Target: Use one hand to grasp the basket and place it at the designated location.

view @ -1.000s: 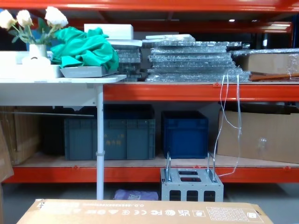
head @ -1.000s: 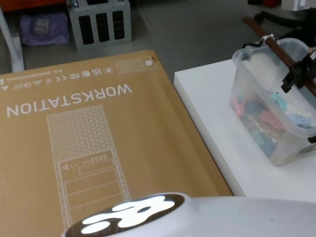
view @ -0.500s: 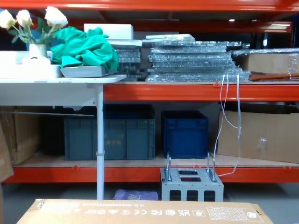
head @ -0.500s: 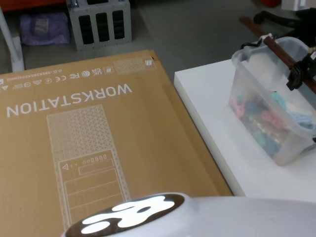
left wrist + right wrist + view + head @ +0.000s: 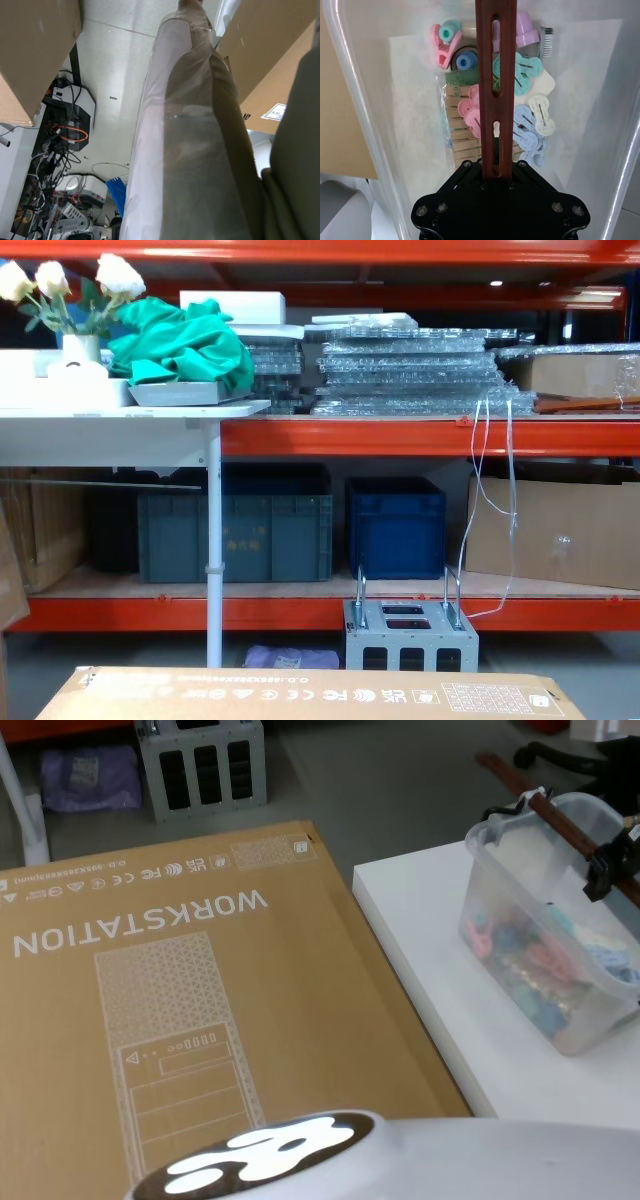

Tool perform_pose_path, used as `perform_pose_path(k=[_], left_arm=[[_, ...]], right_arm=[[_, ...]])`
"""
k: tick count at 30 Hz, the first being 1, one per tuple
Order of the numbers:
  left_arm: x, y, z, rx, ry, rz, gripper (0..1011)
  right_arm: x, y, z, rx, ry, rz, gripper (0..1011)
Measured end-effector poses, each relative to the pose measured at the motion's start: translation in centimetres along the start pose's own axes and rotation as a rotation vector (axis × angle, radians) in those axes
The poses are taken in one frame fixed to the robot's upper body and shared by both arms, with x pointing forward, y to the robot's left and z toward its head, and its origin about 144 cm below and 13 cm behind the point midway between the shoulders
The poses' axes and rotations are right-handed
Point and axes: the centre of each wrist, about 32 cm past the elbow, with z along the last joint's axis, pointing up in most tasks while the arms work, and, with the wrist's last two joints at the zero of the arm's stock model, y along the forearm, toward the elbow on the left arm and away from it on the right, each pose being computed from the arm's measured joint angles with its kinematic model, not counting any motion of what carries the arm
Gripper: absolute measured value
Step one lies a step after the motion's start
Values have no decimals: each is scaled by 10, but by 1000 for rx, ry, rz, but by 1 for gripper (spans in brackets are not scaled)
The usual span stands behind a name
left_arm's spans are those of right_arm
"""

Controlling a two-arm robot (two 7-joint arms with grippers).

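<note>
I am looking down on a big cardboard carton [image 5: 180, 1020] printed WORKSTATION. It is lying flat just left of the white desk [image 5: 420, 940] and butting against its edge, so it is taking up that whole side. Beyond the carton, a grey metal box [image 5: 200, 765] with slots is standing on the floor beside a purple bag [image 5: 90, 775], and a black chair base [image 5: 560, 755] is poking in behind the desk. Through the chest camera, an orange rack [image 5: 420, 435] is carrying stacks of clear packaging above and blue crates [image 5: 395, 525] below. A green cloth [image 5: 185, 345] is lying on a white table [image 5: 120, 420] to the left. My left wrist camera is pointing at grey floor and a tangle of cables [image 5: 55, 150] between cardboard boxes [image 5: 35, 50].

The basket [image 5: 497, 880] is sitting over the right part of the desk, tilting a little, and I cannot tell whether its bottom is touching the top. It is a translucent whitish tub with a rounded rim, and its reddish-brown handle [image 5: 540, 810] is running lengthwise above the opening. Inside, pastel clothes pegs [image 5: 530, 125] in pink, teal and blue are lying with a pack of wooden pegs [image 5: 457, 130] and a small brush [image 5: 547, 42]. My right claw [image 5: 608, 870] is clamping the handle near the end closer to me, its jaws pinching the slotted bar from both sides.
</note>
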Motion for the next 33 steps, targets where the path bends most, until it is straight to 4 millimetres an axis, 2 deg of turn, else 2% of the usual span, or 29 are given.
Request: perform_pose_path(k=[9, 33], left_arm=[[0, 0, 0, 0, 0, 0, 0], [0, 0, 0, 0, 0, 0, 0]], right_arm=[[1, -2, 1, -1, -6, -7, 1], [24, -2, 5, 29, -55, 63, 1]])
